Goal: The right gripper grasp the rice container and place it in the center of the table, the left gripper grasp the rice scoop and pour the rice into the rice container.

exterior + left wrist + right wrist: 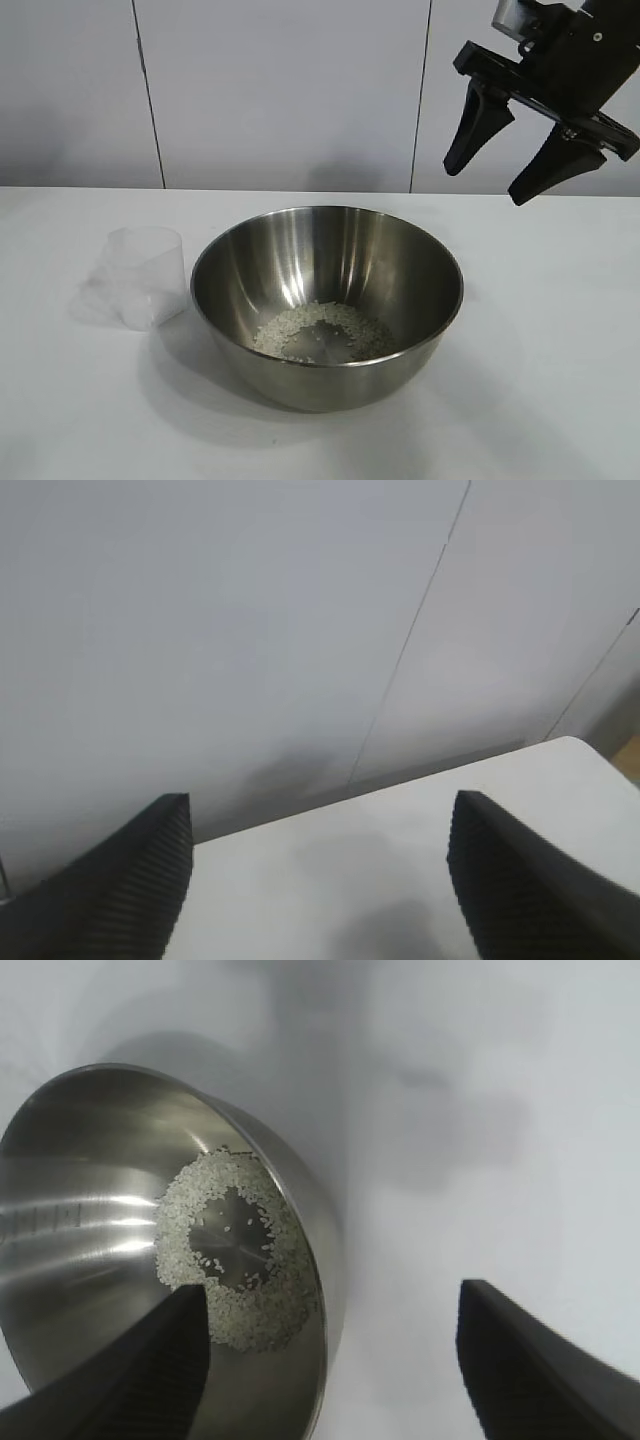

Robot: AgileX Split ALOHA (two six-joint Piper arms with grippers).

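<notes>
Right pincer [500, 170] hangs high above the desk [540, 380] with its fingers spread apart and empty, well clear of the rice container [327, 305], which sits near the middle of the desk with the rice [322, 332] lying in a ring on its bottom. Rice scoop [145, 275] rests on the desk just beside the container and appears empty, while the left pincer [320, 880], fingers apart, holds nothing; placing and pouring therefore look complete, with nothing visibly left to do

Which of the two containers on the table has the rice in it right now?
The rice container, the wide steel bowl: the rice lies in a ring on its bottom. The rice scoop beside it looks empty.
</notes>
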